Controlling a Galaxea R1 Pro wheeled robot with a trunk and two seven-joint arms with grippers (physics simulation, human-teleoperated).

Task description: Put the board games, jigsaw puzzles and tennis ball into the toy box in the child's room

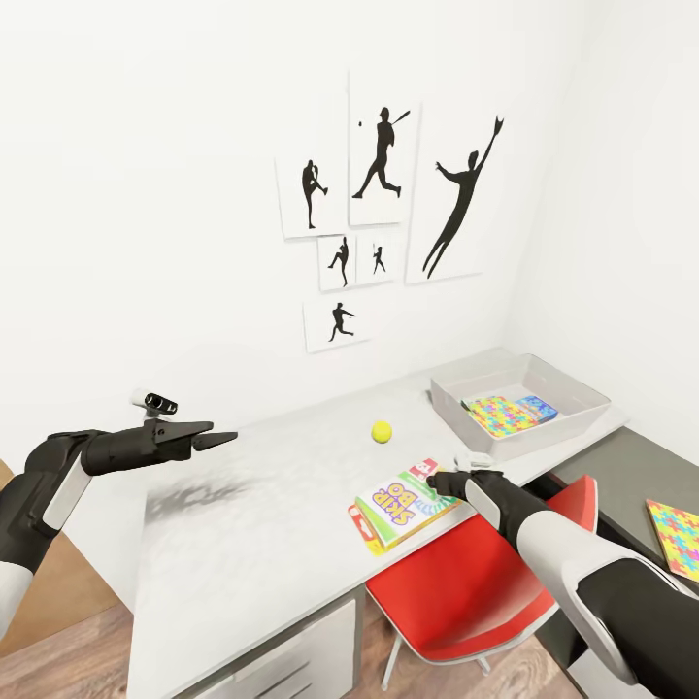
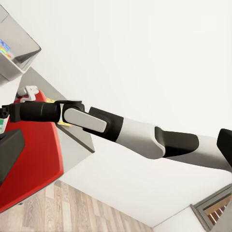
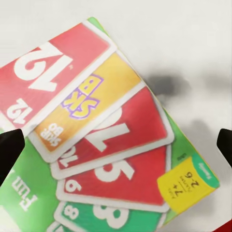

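The yellow, white and green SKIP BO board game (image 1: 401, 505) (image 3: 101, 140) lies flat at the table's (image 1: 262, 505) front edge. My right gripper (image 1: 442, 482) (image 3: 116, 145) hangs open right over its right end, one fingertip (image 3: 9, 150) over the cover, the other past its edge. The tennis ball (image 1: 382, 431) rests on the table just behind the game. The grey toy box (image 1: 573, 388) (image 2: 17, 46) stands at the table's right end and holds a jigsaw puzzle (image 1: 502, 416) and a light blue board game (image 1: 537, 407). My left gripper (image 1: 216, 435) hovers open and empty over the table's left part.
A red chair (image 1: 466, 582) (image 2: 34, 159) is pushed under the table's front edge, below my right arm. Another jigsaw puzzle (image 1: 677, 537) lies on the lower dark grey desk (image 1: 631, 476) at the right. Sports silhouettes (image 1: 383, 194) hang on the white wall behind.
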